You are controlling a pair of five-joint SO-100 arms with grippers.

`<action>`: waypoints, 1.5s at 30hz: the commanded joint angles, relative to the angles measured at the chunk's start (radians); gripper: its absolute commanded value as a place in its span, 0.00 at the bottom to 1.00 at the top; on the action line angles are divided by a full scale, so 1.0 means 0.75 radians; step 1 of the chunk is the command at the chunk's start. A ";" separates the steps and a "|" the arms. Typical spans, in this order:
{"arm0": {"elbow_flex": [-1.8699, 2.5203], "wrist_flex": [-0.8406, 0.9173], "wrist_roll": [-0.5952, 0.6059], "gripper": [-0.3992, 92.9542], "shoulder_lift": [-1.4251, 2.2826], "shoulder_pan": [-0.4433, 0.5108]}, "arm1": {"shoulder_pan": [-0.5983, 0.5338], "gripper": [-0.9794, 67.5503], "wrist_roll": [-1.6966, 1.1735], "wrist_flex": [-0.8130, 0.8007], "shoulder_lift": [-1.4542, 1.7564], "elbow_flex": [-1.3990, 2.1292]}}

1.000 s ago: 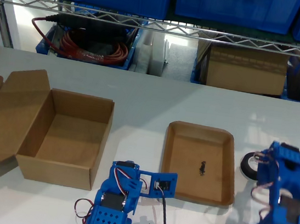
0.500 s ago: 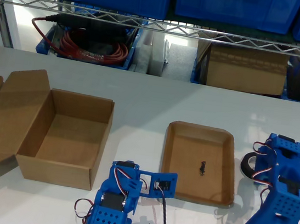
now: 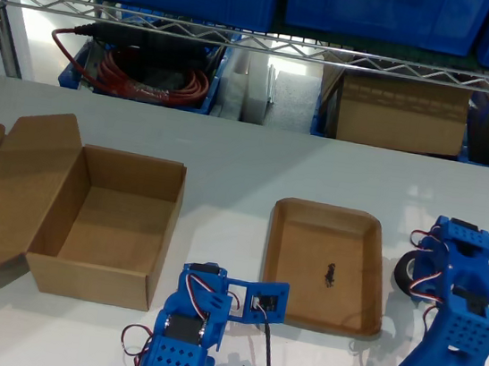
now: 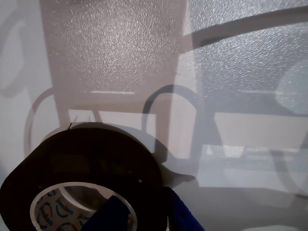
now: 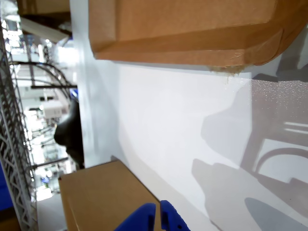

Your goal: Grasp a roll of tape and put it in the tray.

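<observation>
The roll of tape (image 3: 405, 271), a small black ring with a pale core, lies on the white table just off the exterior view's right side of the tray (image 3: 330, 214). My first gripper (image 4: 151, 214) is down on the roll of tape (image 4: 91, 159), one blue finger inside the core and the other against the outer wall, shut on that wall. The first arm (image 3: 458, 310) hides most of the roll in the exterior view. The brown tray holds only a small dark mark. My second gripper (image 5: 158, 217) is shut on nothing, folded low near the tray's front corner (image 3: 270, 299).
A larger open cardboard box (image 3: 113, 220) with its flap lid spread out stands at the exterior view's left. Behind the table a wire shelf (image 3: 262, 45) carries blue bins, red cable and a carton. Loose servo wires (image 3: 267, 357) trail by the arm bases.
The first arm has leaned forward and come down over the roll of tape, covering more of it. The second arm, the tray and the box have not moved.
</observation>
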 commanded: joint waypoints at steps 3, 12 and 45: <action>0.039 -0.018 0.008 0.01 0.012 -0.012 | -0.008 0.01 0.008 -0.014 0.129 -0.082; 0.039 -0.018 0.008 0.01 0.012 -0.012 | -0.452 0.01 -0.025 0.065 0.421 -0.047; 0.039 -0.018 0.008 0.01 0.012 -0.012 | -0.716 0.42 -0.061 0.192 0.333 0.164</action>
